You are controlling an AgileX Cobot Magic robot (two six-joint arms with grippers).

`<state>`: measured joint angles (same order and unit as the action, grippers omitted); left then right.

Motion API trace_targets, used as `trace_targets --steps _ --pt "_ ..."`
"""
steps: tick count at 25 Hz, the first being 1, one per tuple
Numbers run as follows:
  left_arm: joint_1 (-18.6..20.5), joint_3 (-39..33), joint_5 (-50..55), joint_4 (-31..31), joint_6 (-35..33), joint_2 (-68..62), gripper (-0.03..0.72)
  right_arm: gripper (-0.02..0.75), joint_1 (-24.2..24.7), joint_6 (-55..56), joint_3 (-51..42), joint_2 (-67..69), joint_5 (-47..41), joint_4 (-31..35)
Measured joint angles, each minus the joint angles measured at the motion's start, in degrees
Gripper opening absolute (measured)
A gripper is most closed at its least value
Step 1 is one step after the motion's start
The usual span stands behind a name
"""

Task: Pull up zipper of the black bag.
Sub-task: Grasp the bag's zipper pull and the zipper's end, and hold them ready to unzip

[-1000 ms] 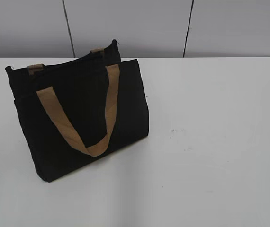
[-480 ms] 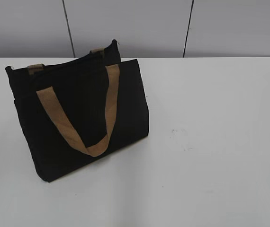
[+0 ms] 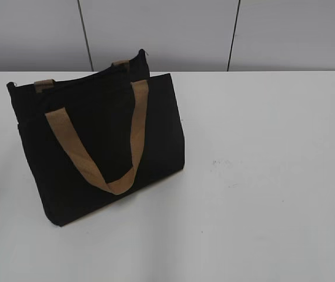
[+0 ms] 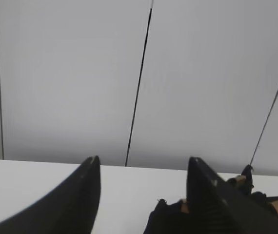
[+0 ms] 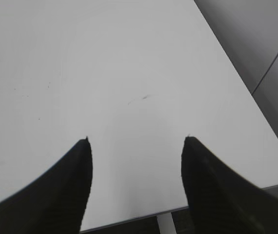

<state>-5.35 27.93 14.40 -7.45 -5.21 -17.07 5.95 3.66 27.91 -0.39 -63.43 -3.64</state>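
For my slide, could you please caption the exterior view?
Black bag standing on the white table, one tan handle draped down its front, no hand in frame.

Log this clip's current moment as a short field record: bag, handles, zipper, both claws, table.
bag: black bag upright on the white table, left of centre in the exterior view
handles: front tan strap hangs down the bag's front face; rear strap ends show at the top
zipper: runs along the top edge; pull tab too small to tell
left claw: open, empty, with the bag's top just behind its right finger
right claw: open, empty, over bare table near the corner
contact: neither claw touches the bag
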Motion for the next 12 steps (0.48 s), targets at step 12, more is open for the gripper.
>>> trace_targets --steps 12 --pt "-5.32 -14.60 -15.19 -4.69 -0.18 -1.09 0.426 0.454 0.00 0.01 0.00 0.00 0.00 0.00"
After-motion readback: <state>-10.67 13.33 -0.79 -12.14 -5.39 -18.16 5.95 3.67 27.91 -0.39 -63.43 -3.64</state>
